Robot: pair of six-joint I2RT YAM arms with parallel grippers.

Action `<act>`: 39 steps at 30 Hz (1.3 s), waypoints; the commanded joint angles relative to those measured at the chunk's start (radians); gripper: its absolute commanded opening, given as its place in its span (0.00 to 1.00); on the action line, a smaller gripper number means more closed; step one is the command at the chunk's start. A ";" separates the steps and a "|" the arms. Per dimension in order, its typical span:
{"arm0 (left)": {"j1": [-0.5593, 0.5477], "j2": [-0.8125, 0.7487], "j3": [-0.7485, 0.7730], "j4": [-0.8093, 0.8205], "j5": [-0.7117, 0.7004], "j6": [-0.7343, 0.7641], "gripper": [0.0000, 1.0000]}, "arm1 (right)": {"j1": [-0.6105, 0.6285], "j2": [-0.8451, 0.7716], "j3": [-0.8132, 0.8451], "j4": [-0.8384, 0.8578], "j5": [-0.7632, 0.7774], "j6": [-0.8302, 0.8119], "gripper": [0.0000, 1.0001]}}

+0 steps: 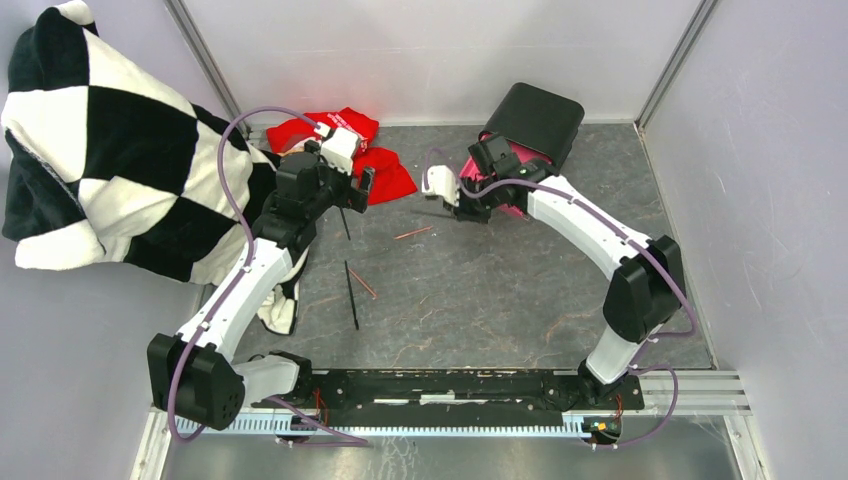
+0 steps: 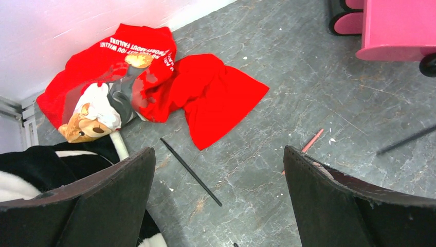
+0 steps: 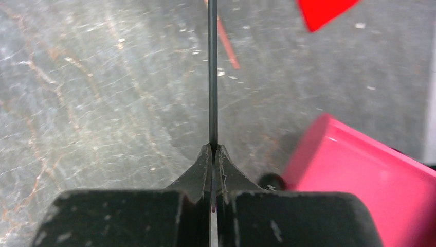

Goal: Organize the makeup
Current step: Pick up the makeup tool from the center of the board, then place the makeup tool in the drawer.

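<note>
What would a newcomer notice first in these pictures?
A big black-and-white checkered blanket covers the left side, with a red cloth beside it at the back wall. Near the black-and-pink box at the back right, the right gripper has its jaws shut on a thin black pencil.

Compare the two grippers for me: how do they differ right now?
The left gripper is wide open and empty; the right gripper is shut on a thin black pencil. The left gripper is near the red cloth, while the right gripper is beside the pink drawer. Both are black-fingered and face the tabletop.
</note>
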 commanded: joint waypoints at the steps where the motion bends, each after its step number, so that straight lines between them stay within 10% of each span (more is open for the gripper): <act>1: 0.007 -0.024 0.040 0.049 -0.050 -0.054 1.00 | -0.030 -0.016 0.163 0.010 0.136 0.102 0.00; 9: 0.008 -0.028 0.035 0.049 -0.042 -0.050 1.00 | -0.111 0.124 0.412 -0.112 0.317 -0.020 0.00; 32: 0.022 0.015 0.035 0.042 -0.009 -0.028 1.00 | -0.201 0.254 0.426 -0.217 0.472 -0.421 0.01; 39: 0.022 0.022 0.033 0.029 0.031 -0.001 1.00 | -0.196 0.209 0.382 -0.114 0.422 -0.370 0.59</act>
